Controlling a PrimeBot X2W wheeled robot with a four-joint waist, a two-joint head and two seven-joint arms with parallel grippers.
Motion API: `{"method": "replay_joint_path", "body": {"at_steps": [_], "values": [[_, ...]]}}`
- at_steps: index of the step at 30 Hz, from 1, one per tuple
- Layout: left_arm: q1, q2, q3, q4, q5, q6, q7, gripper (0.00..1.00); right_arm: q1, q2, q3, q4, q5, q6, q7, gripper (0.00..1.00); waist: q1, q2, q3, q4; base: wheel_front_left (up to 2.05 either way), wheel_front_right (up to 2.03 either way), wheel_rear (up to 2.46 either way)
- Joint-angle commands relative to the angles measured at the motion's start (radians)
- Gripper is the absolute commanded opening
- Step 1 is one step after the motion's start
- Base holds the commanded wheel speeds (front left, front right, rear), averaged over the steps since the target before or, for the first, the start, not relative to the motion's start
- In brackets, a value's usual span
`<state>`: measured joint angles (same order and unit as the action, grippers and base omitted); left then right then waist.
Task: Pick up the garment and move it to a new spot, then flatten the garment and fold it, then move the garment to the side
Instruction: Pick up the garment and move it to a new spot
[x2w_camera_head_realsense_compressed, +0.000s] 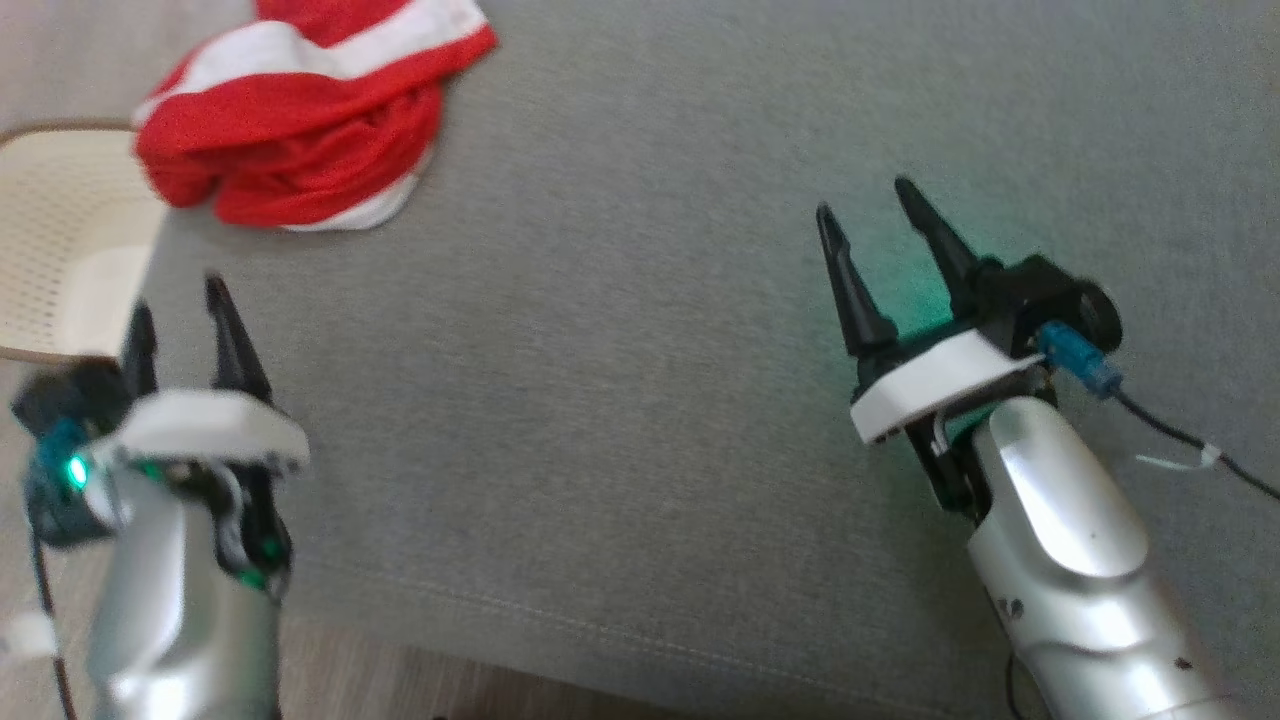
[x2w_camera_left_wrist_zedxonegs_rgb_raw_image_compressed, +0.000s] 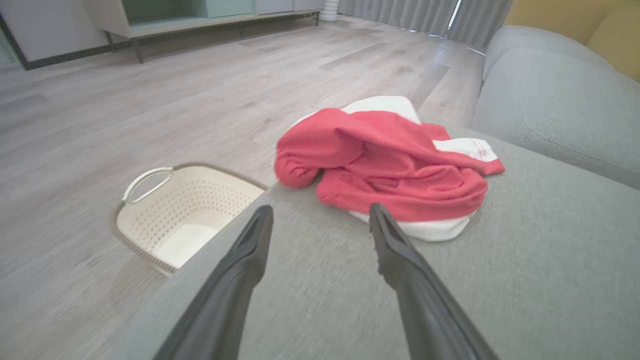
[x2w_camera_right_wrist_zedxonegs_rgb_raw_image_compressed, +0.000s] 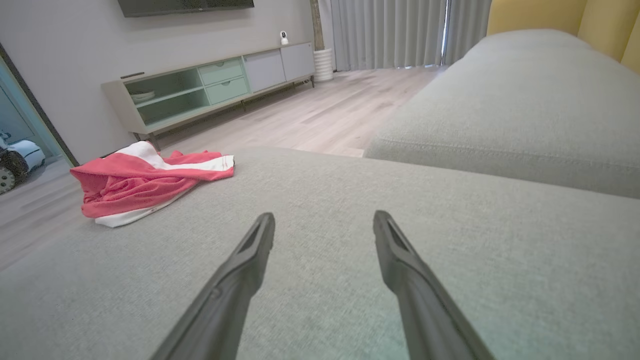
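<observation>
A red and white garment (x2w_camera_head_realsense_compressed: 300, 120) lies crumpled at the far left corner of the grey sofa seat (x2w_camera_head_realsense_compressed: 650, 400). The left wrist view has the garment (x2w_camera_left_wrist_zedxonegs_rgb_raw_image_compressed: 385, 170) just beyond the fingertips. My left gripper (x2w_camera_head_realsense_compressed: 180, 310) hovers open at the seat's left edge, a short way in front of the garment, with nothing between its fingers. My right gripper (x2w_camera_head_realsense_compressed: 870, 215) stands open over the right part of the seat, far from the garment (x2w_camera_right_wrist_zedxonegs_rgb_raw_image_compressed: 145, 185), which sits off to the left in its wrist view.
A cream perforated basket (x2w_camera_head_realsense_compressed: 60, 250) stands on the wooden floor beside the seat's left edge, also seen as the basket (x2w_camera_left_wrist_zedxonegs_rgb_raw_image_compressed: 185, 215) below the garment's corner. A yellow sofa backrest cushion (x2w_camera_right_wrist_zedxonegs_rgb_raw_image_compressed: 525, 110) rises at the far right. A low cabinet (x2w_camera_right_wrist_zedxonegs_rgb_raw_image_compressed: 210, 85) lines the wall.
</observation>
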<state>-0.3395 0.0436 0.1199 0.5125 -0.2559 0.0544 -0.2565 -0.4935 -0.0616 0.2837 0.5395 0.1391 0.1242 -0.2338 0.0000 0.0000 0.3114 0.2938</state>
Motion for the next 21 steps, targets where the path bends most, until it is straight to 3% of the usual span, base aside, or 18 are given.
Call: {"method": "replay_joint_path", "body": {"at_steps": [1, 7, 14, 20, 21], "values": [[-0.079, 0.051, 0.049, 0.0, 0.021, -0.01, -0.005, 1.0, -0.04, 0.01, 0.028, -0.057, -0.012, 0.007, 0.009, 1.0, 0.0, 0.0, 0.084, -0.08, 0.0, 0.0, 0.0], [-0.251, 0.127, 0.082, 0.134, 0.062, -0.007, -0.005, 1.0, -0.078, 0.006, 0.05, -0.141, -0.016, 0.007, 0.028, 1.0, 0.0, 0.0, 0.168, -0.161, 0.0, 0.0, 0.0], [-0.392, 0.226, 0.114, 0.387, 0.063, 0.022, 0.011, 1.0, -0.089, 0.004, 0.056, -0.197, -0.013, 0.007, 0.037, 1.0, 0.0, 0.0, 0.218, -0.243, 0.0, 0.0, 0.0], [-0.466, 0.26, 0.109, 0.55, 0.054, 0.017, 0.054, 1.0, -0.084, 0.0, 0.036, -0.213, -0.015, 0.007, 0.04, 1.0, 0.0, 0.0, 0.237, -0.272, 0.0, 0.0, 0.0], [-0.477, 0.262, 0.105, 0.566, 0.055, 0.01, 0.055, 0.58, -0.083, -0.001, 0.03, -0.213, -0.015, 0.007, 0.04, 1.0, 0.0, 0.0, 0.238, -0.272, 0.0, 0.0, 0.0]]}}
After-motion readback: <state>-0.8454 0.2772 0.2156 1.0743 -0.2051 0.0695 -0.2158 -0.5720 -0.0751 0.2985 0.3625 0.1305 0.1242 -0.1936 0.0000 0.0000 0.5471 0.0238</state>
